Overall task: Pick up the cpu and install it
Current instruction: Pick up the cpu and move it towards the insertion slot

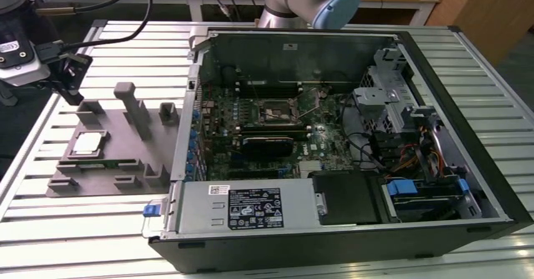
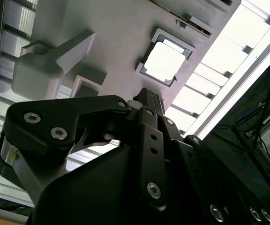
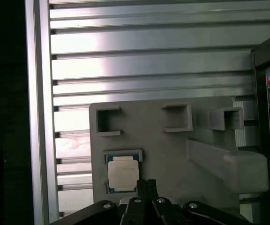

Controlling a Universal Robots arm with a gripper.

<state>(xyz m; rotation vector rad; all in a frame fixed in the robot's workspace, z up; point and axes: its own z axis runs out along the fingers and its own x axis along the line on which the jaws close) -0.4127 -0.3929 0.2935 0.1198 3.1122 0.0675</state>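
The cpu [image 1: 87,142] is a small silvery-white square chip lying flat in a recess of the grey fixture [image 1: 125,160], at the exterior view's left. It also shows in both wrist views, cpu [image 2: 165,61] and cpu [image 3: 122,172]. My gripper [image 1: 74,94] hangs above the fixture's far end, apart from the chip. Its black fingertips [image 3: 146,185] are pressed together with nothing between them, and they end well above the fixture. The dark motherboard socket [image 1: 278,111] sits inside the open computer case [image 1: 451,104].
Grey posts [image 1: 127,101] and blocks rise from the fixture around the chip. A tall slanted block [image 3: 228,164] stands close to the gripper. The case wall [image 1: 190,104] borders the fixture. A power supply [image 1: 250,207], cables and a drive cage [image 1: 379,101] crowd the case. A slatted aluminium table [image 1: 75,229] lies beneath.
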